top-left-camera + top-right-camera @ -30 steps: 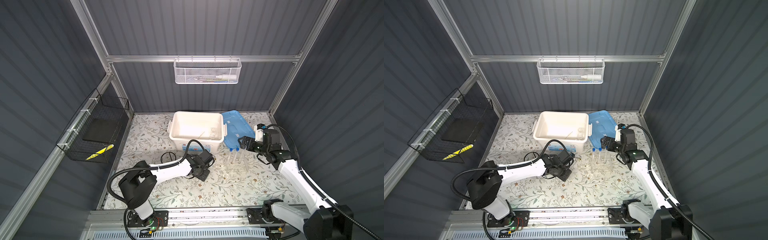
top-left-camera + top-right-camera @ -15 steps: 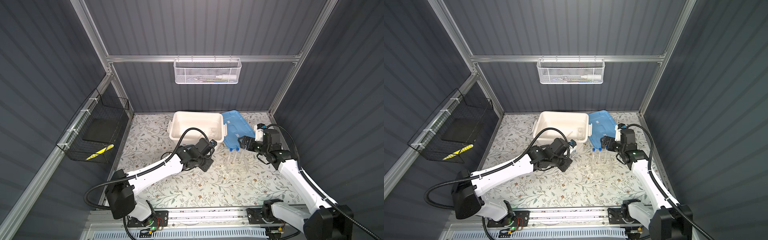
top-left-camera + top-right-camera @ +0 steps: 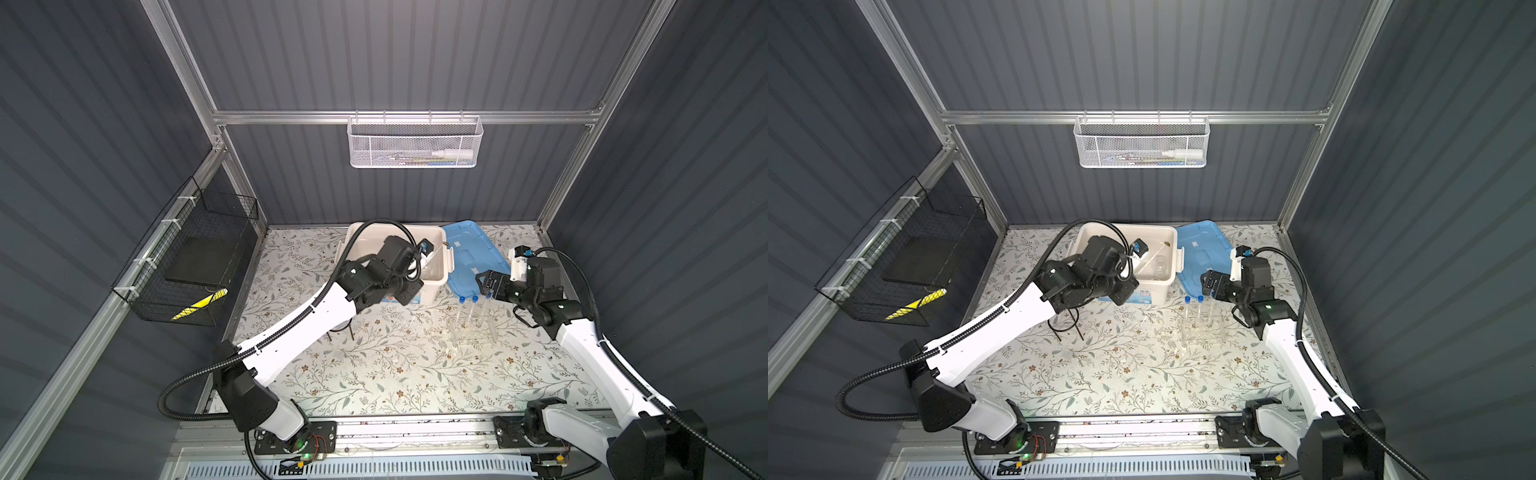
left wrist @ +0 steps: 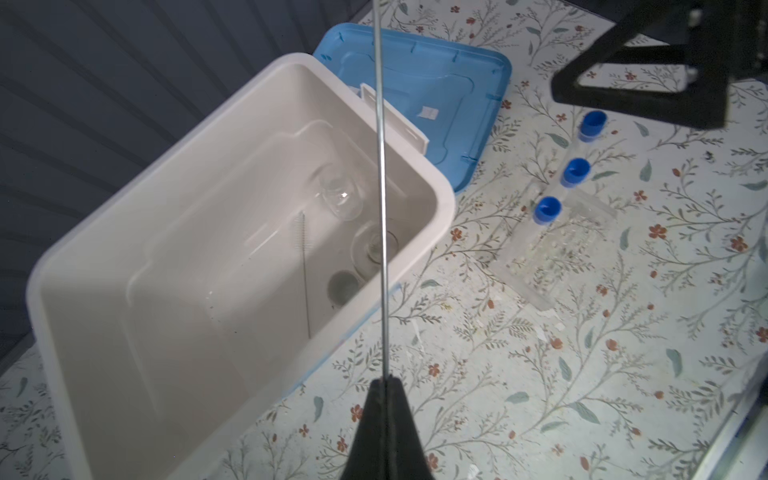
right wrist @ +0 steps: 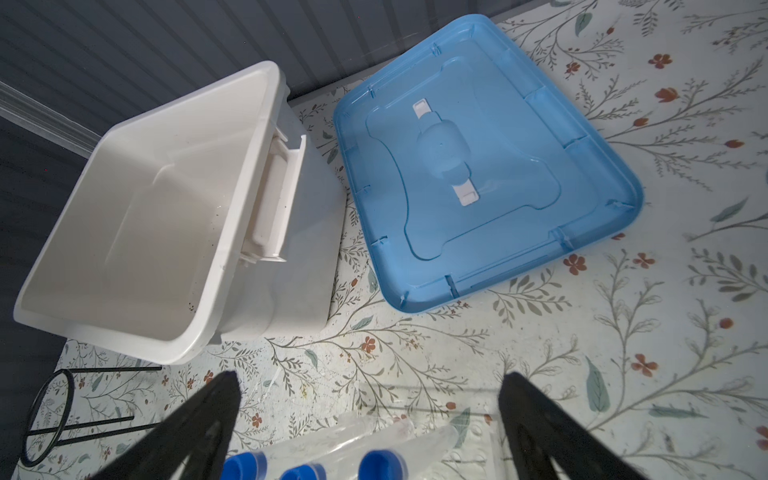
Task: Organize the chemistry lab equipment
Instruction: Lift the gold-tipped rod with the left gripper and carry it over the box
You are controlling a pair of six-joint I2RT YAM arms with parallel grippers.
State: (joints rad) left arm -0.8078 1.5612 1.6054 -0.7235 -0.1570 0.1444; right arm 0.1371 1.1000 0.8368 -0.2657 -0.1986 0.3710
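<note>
Currently: open white plastic storage box (image 4: 91, 340) holds clear round glass flask (image 4: 340, 195), small clear glass beaker (image 4: 376, 249), slim bristle tube brush (image 4: 305, 257), small round dish (image 4: 344, 286). Front label of box (image 3: 1144, 296): print unreadable. Left gripper (image 4: 386, 380) clenched on thin straight rod (image 4: 381, 208), held over box. Right gripper (image 5: 370, 376) spread wide, unloaded, just above three blue-capped clear test tubes (image 4: 575, 171) in clear rack (image 4: 552, 257), right of box.
</note>
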